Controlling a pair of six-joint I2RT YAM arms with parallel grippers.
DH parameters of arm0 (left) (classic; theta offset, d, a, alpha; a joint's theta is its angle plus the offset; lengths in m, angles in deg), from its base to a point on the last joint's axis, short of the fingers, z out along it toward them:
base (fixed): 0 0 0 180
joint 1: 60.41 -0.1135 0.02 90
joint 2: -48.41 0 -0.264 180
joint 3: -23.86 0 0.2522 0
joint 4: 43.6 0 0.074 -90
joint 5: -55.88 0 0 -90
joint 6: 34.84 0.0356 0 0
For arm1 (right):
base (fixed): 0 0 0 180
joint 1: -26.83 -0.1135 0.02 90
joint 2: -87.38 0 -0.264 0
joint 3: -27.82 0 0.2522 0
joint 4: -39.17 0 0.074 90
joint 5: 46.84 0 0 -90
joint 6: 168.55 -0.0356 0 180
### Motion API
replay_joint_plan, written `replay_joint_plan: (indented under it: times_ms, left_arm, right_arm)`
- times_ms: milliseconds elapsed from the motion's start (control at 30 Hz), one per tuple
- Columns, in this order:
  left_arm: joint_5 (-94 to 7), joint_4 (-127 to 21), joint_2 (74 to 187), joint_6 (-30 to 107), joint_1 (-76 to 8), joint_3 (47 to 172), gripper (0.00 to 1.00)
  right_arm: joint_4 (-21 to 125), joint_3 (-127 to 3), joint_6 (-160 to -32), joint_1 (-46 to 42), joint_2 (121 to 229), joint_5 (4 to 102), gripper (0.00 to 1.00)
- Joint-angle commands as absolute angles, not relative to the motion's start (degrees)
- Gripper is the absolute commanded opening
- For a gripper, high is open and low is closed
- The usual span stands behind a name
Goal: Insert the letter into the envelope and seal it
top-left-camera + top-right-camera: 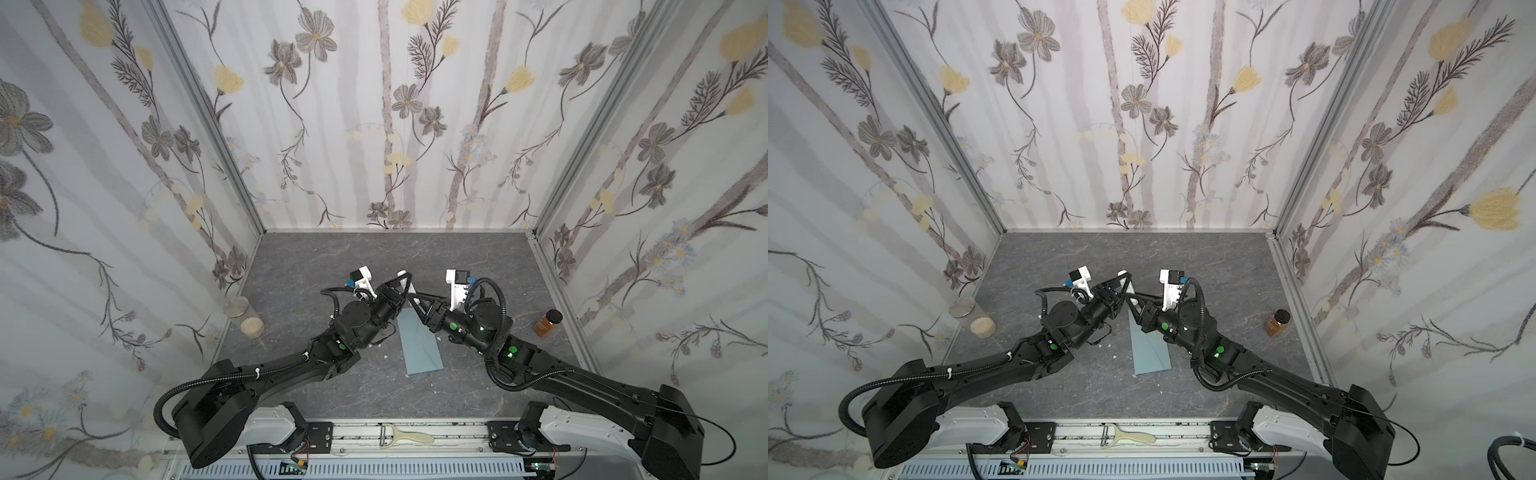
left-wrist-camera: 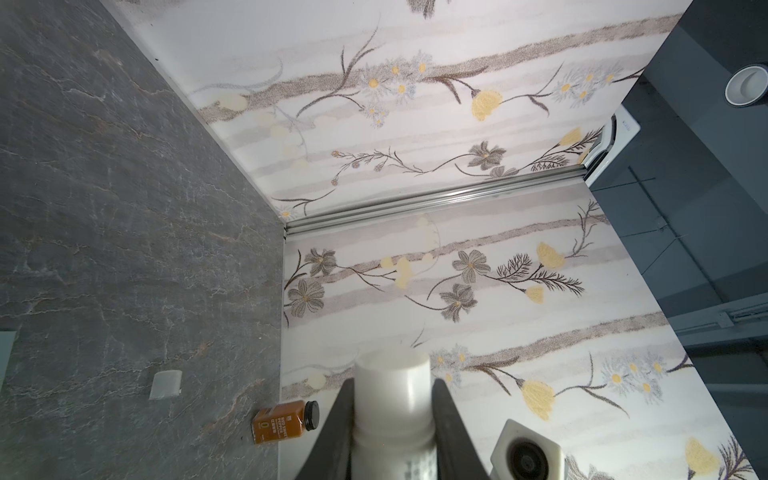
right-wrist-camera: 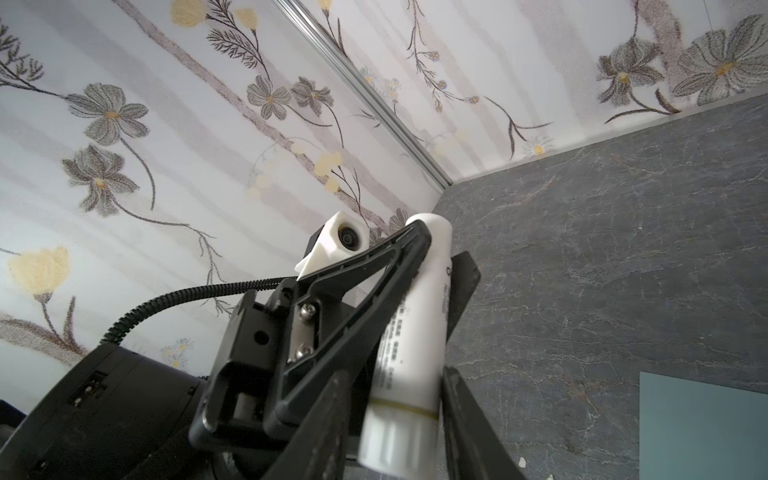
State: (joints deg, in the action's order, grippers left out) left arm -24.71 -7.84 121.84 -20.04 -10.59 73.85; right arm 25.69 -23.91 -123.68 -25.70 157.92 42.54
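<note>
My left gripper [image 1: 402, 282] clamps a white glue stick [image 3: 419, 316] by its body. My right gripper [image 3: 397, 386] brackets its cap end; I cannot tell whether it clamps. The envelope [image 1: 419, 345] lies flat on the bench [image 1: 316, 266], partly under both grippers.

Orange bottle [image 2: 282, 422]: label w/ one big yellow "0"-like mark; small white lines beside it too blurred to read. White glue stick [image 3: 411, 332]: grey print along the tube, illegible.
</note>
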Motion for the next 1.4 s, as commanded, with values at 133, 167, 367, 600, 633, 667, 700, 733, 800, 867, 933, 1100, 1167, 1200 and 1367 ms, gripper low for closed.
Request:
replay_joint_plan:
  times_ms: [133, 167, 367, 600, 633, 667, 700, 733, 800, 867, 933, 1100, 1167, 1200, 1367]
  left_arm:
    - [-24.12, -6.48, 121.8, -19.37, -10.6, 73.92, 0.0]
    - [-23.97, -6.49, 121.72, -19.17, -10.58, 73.94, 0.0]
    - [-23.7, -6.49, 121.69, -18.84, -10.58, 74.1, 0.0]
    - [-24.05, -6.49, 121.78, -19.18, -10.61, 74.06, 0.0]
    - [-24.26, -6.47, 121.72, -19.26, -10.59, 73.94, 0.0]
    - [-24.52, -6.48, 121.59, -19.34, -10.58, 73.76, 0.0]
    - [-25.02, -6.47, 121.45, -19.36, -10.68, 73.66, 0.01]
    - [-25.44, -6.48, 121.32, -19.37, -10.69, 73.43, 0.04]
    - [-26.69, -6.56, 120.95, -19.84, -10.89, 72.89, 0.21]
    - [-28.37, -6.58, 120.67, -20.11, -11.17, 72.48, 0.23]
    - [-30.56, -6.97, 120.74, -20.45, -11.67, 72.44, 0.27]
    - [-35.12, -8.93, 120.02, -20.97, -12.97, 72.12, 0.37]
    - [-37.03, -9.98, 118.91, -21.13, -13.59, 71.95, 0.4]
    - [-38.34, -10.67, 118.73, -21.06, -13.93, 71.98, 0.42]
    - [-43.54, -13.06, 118.16, -20.99, -15.69, 71.72, 0.46]
  right_arm:
    - [23.86, -25.31, -124.21, -25.64, 159.25, 44.37, 0.37]
    - [23.95, -25.31, -124.55, -25.67, 159.42, 44.7, 0.38]
    - [23.85, -25.23, -125.06, -25.71, 159.8, 45.79, 0.34]
    - [24.07, -25.49, -125.07, -25.66, 159.98, 46.17, 0.15]
    - [24.13, -25.49, -125.13, -25.64, 159.91, 46.08, 0.14]
    - [24.24, -25.4, -125.14, -25.64, 159.85, 45.93, 0.14]
    - [24.51, -25.44, -125.05, -25.64, 159.65, 45.82, 0.14]
    - [24.83, -25.47, -124.96, -25.64, 159.47, 45.67, 0.13]
    - [25.23, -25.49, -124.62, -25.64, 159.06, 45.29, 0.13]
    - [25.88, -25.42, -124.27, -25.6, 158.63, 44.85, 0.13]
    - [26.06, -25.23, -124.02, -25.55, 158.19, 44.27, 0.13]
    - [27.05, -25.05, -123.23, -25.38, 157.35, 43.69, 0.13]
    - [27.65, -25.13, -122.98, -25.29, 157.09, 43.53, 0.13]
    - [27.77, -25.01, -122.94, -25.2, 156.99, 43.58, 0.13]
    - [28.5, -25.22, -122.42, -25.11, 156.79, 43.6, 0.12]
